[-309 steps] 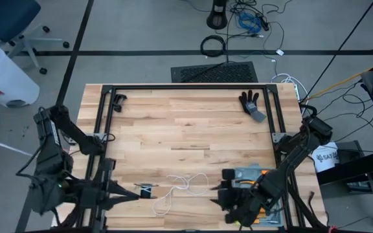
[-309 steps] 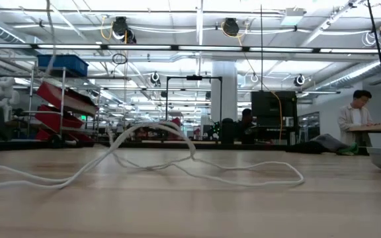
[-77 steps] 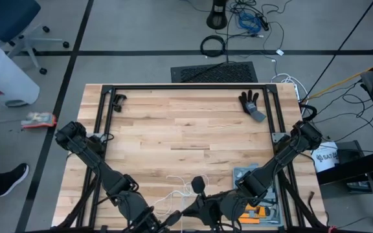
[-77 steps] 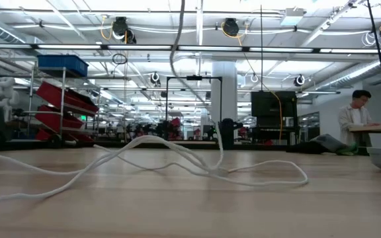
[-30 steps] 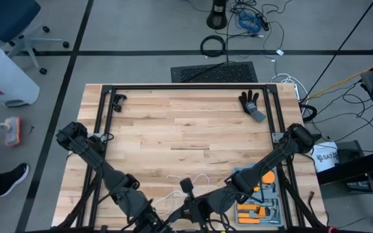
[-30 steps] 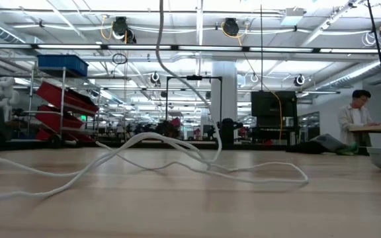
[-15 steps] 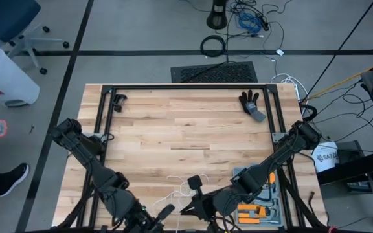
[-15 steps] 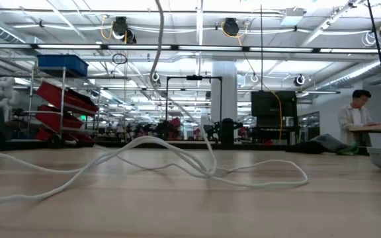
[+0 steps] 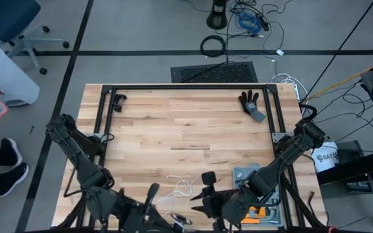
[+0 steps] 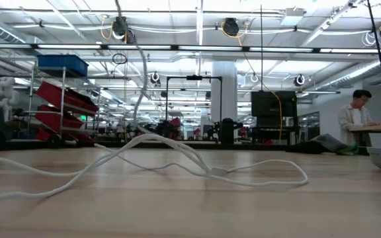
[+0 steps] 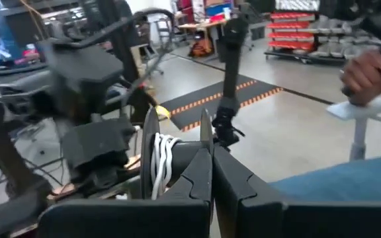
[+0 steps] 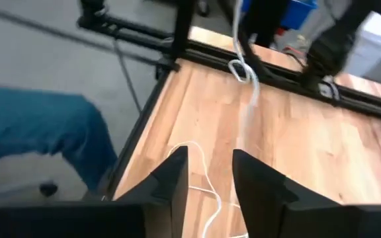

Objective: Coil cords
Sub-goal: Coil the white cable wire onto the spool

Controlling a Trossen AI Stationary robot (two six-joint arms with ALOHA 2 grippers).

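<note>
Thin white cord sprawls in loose loops; left fingers pressed together, right fingers spread.

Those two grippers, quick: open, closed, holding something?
Left gripper: closed on the black reel, white cord wound round it.
Right gripper: jaws open, holding nothing; the cord lies on the table beyond.

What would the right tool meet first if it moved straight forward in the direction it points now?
Probably the white cord that hangs ahead of the right tool, in line with the gap between its open fingers. Under the cord there is only the bare wooden table. Depth is unclear, so the cord may be slightly off the line.
</note>
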